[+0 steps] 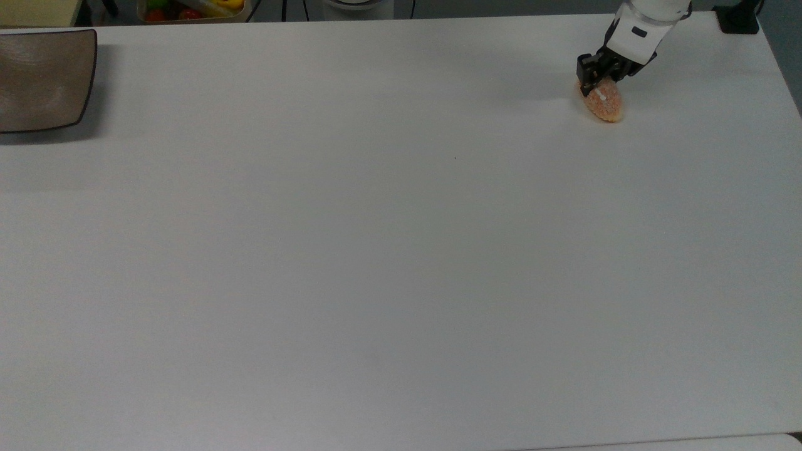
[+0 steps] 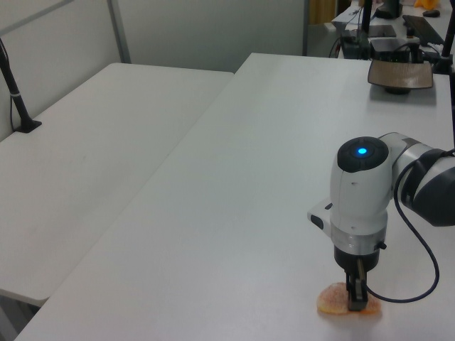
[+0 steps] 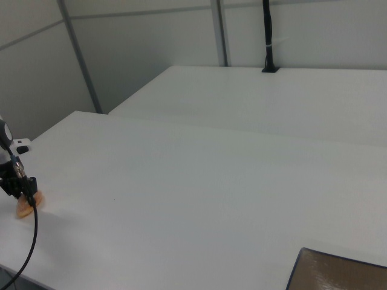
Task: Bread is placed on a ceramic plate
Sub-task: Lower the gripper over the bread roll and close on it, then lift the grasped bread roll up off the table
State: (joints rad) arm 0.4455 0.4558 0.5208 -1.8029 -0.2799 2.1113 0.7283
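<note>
A: status on the gripper (image 1: 598,84)?

B: down on the bun (image 1: 603,105), near the far right corner of the table (image 1: 401,250) in the top view. Arm comes in from the top view's upper right edge. Black fingers (image 1: 585,69) sit over the bun's upper end, right at the white stripe.

A: jaws?

B: Pinched in on the bun. Left view has the gripper (image 2: 355,297) pointing straight down, fingertips narrow and pressed into the middle of the bun (image 2: 333,301), which lies flat on the table (image 2: 234,177). Bun is in contact with the table surface, not lifted.

A: plate?

B: plate (image 1: 42,78) is at the opposite end, top view's upper left, partly cut by the frame edge. Well apart from the bun, whole table length between them. In the left view the plate (image 2: 399,74) shows far back at the upper right. Right view has its corner (image 3: 338,270) at the bottom right, bun (image 3: 25,205) and gripper (image 3: 17,188) at the far left edge.

A: anything else around?

B: tray of coloured toy food (image 1: 191,9) off the table at the top view's upper edge. Second white table (image 2: 92,156) alongside in the left view. Blue light lit on the wrist housing (image 2: 362,167), black cable (image 2: 419,256) looping off the arm to the left view's right.
</note>
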